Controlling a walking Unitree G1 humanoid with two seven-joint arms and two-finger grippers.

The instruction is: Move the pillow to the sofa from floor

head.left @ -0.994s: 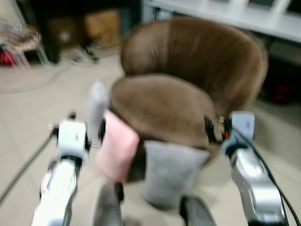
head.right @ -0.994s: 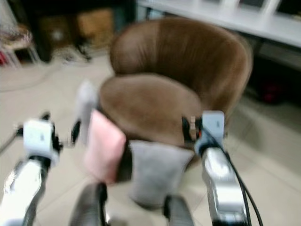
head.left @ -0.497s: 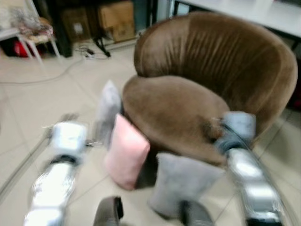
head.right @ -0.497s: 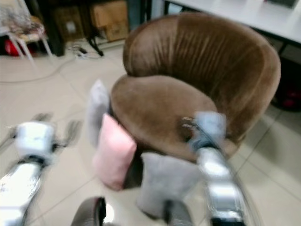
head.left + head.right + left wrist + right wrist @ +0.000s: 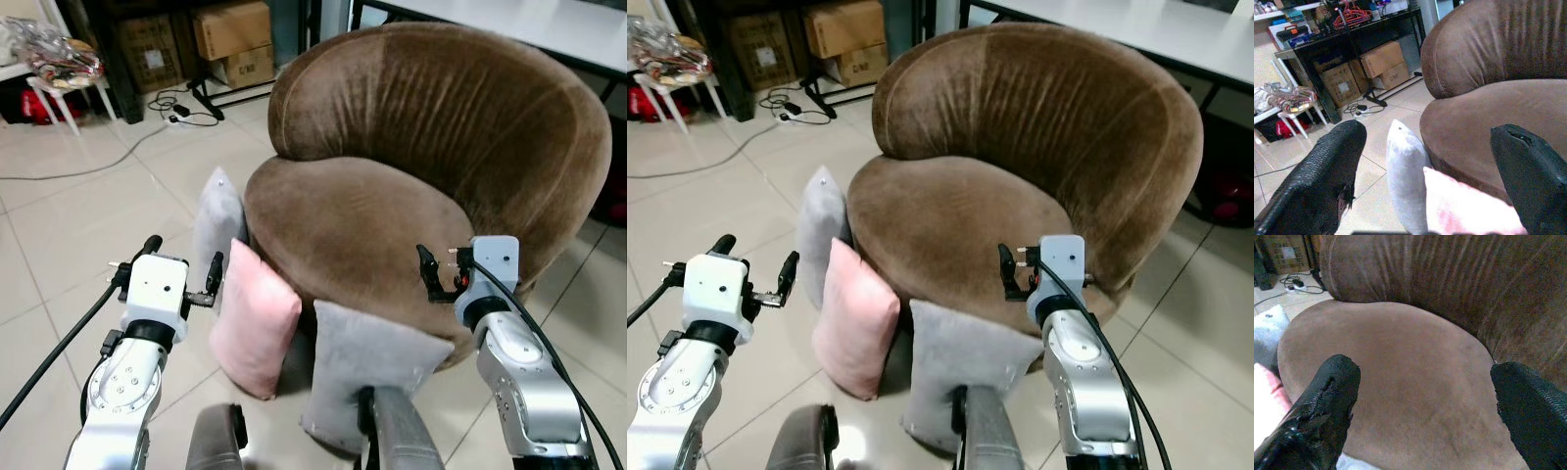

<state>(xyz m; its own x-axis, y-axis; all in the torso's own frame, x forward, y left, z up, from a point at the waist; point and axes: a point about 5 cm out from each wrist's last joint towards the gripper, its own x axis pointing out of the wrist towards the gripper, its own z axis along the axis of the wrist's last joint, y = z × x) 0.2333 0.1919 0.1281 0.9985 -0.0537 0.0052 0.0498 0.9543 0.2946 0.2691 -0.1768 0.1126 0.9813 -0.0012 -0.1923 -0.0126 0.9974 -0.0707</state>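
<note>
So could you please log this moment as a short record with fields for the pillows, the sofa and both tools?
pillows: three stand on the tiled floor, leaning against the sofa front
pink pillow: middle of the row
grey pillow: nearest the robot, between its two arms
light grey pillow: farthest back, beside the pink one
sofa: round, brown, seat bare
left tool: open, raised beside the pink pillow, holding nothing
right tool: open, over the seat's front edge, holding nothing
task status: no pillow lifted yet

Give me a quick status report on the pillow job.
Left gripper open, empty, beside pink pillow. Right gripper open, empty, over sofa seat. Three pillows on floor, leaning against sofa, two of them grey. Nothing in the way.
</note>
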